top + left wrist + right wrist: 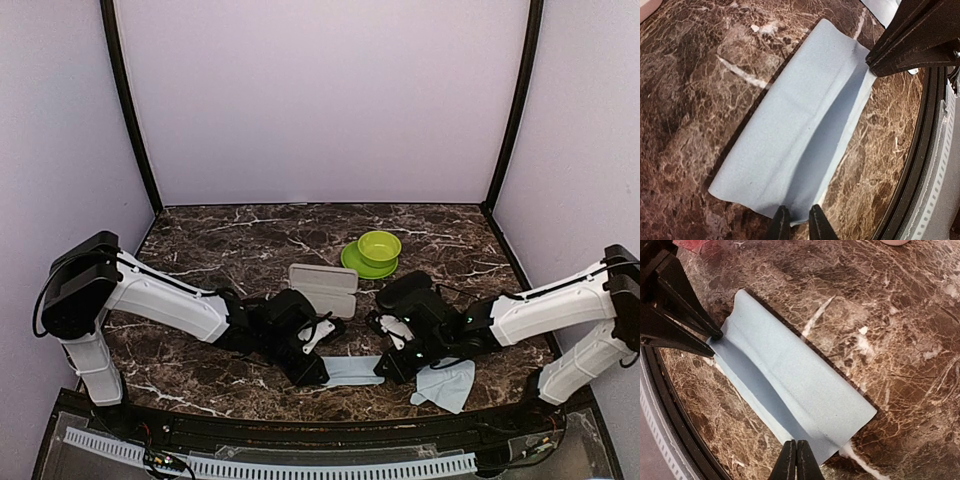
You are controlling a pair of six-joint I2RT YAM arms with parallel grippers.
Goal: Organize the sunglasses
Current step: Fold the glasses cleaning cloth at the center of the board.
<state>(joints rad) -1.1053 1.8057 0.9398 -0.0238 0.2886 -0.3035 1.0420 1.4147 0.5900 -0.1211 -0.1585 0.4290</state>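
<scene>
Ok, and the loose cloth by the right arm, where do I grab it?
By its near corner, coming down from above: the loose cloth lies flat, its far edge is hidden by the right arm, and that near corner juts out clear.

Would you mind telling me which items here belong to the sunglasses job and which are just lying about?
Job: light blue cloth, pinched by right gripper; pale pink case; second blue cloth.
Lying about: green bowl; green plate beneath it.
No sunglasses clearly visible.
</scene>
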